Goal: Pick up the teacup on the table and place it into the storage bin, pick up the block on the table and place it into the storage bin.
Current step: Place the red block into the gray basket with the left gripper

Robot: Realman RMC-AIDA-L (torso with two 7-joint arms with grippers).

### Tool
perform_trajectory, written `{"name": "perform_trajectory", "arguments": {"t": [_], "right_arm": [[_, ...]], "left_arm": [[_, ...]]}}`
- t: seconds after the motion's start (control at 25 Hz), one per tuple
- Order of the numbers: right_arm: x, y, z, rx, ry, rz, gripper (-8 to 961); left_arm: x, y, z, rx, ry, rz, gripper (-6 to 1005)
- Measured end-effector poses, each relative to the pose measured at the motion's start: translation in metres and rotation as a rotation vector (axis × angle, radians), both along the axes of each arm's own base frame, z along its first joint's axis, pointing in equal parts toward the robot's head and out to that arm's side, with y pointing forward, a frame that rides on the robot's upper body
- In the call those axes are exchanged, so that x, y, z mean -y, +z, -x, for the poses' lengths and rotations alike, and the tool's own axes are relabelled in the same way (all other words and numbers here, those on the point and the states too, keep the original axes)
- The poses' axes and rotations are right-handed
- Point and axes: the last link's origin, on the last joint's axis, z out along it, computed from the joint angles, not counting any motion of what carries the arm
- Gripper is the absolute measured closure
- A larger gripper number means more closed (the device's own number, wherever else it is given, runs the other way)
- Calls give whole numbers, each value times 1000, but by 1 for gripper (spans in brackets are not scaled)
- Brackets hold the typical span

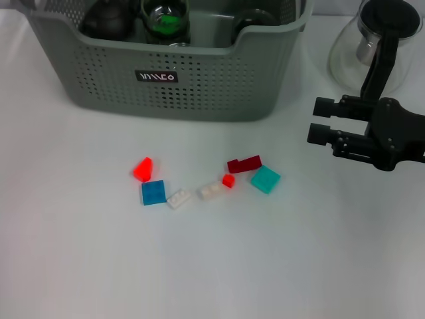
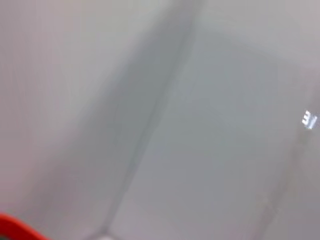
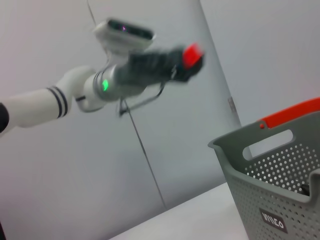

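The storage bin (image 1: pixel 199 86) stands at the back of the table, and its corner also shows in the right wrist view (image 3: pixel 280 190). Inside it are a dark round vessel (image 1: pixel 106 20) and a glass cup with green in it (image 1: pixel 165 20); I cannot tell whether either is the teacup. Several blocks lie in front of the bin, among them a red one (image 1: pixel 143 169), a blue one (image 1: pixel 153 193) and a teal one (image 1: pixel 265 179). My right gripper (image 1: pixel 322 119) hovers open and empty, right of the blocks. My left gripper (image 3: pixel 190 60) is raised high, with something red at its tip.
A glass teapot (image 1: pixel 372 46) with a black handle stands at the back right, behind my right arm. Two white blocks (image 1: pixel 178 199), a small red block (image 1: pixel 228 181) and a dark red block (image 1: pixel 244 163) lie among the others. White table surface stretches in front of the blocks.
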Motion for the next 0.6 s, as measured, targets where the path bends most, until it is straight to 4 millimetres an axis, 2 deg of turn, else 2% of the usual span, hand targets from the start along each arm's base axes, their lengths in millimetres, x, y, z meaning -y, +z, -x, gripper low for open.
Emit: {"name": "perform_trajectory", "arguments": {"t": [0.08,0.2,0.36,0.44,0.6], "right_arm": [[0,0,0,0,2,0,339],[0,0,1,0,9,-2,340],[1,-1,1,-1,15,1,340],[2,-1,1,-2,14,0,340],[2,-1,0,-3,12,0,340]], "left_arm": [[-19,6,-14,5,64,-10,728],[-51,6,-37,-101,153,-26,727],[-90,-2,-54,-346,267,-115,725],[-103,-15,-58,-502,296,-160,725],[-118,-48,-52,-769,334,-271,723]]}}
